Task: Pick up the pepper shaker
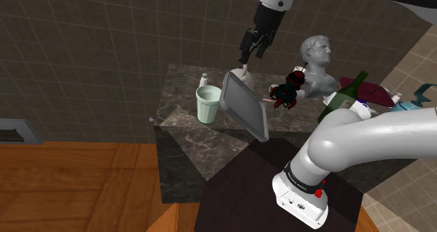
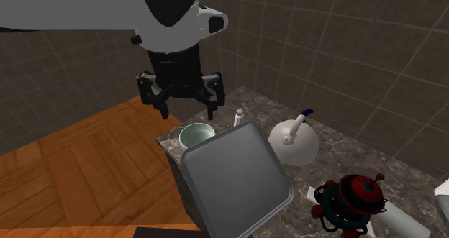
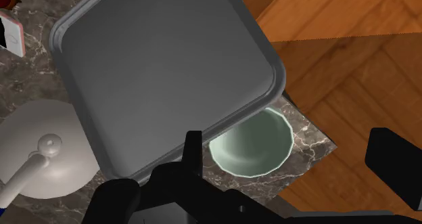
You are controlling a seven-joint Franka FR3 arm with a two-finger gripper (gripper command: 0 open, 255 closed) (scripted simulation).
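A small white pepper shaker (image 2: 239, 117) stands upright on a dark marble bench (image 2: 350, 154), close to the bench edge that runs back toward the brown tiled wall (image 2: 345, 28). Its lower part is hidden behind the top rim of a grey tray (image 2: 234, 176). It sits between a pale green cup (image 2: 196, 134) and a round white teapot (image 2: 293, 140) with a dark blue handle tip. In the shoulder view the shaker is just behind the cup, near the bench's back corner.

The tray leans at a steep tilt, its raised rim overhanging part of the cup in the wrist view.

The black gripper (image 2: 186, 108) hangs in the air above the cup at the bench's corner, fingers spread wide and holding nothing, apart from the shaker.

Further along the bench are a red and black toy robot (image 2: 352, 200), a grey bust (image 1: 318, 61) and a green wine bottle (image 1: 343, 94). A wooden floor (image 2: 72, 172) lies beside the bench.
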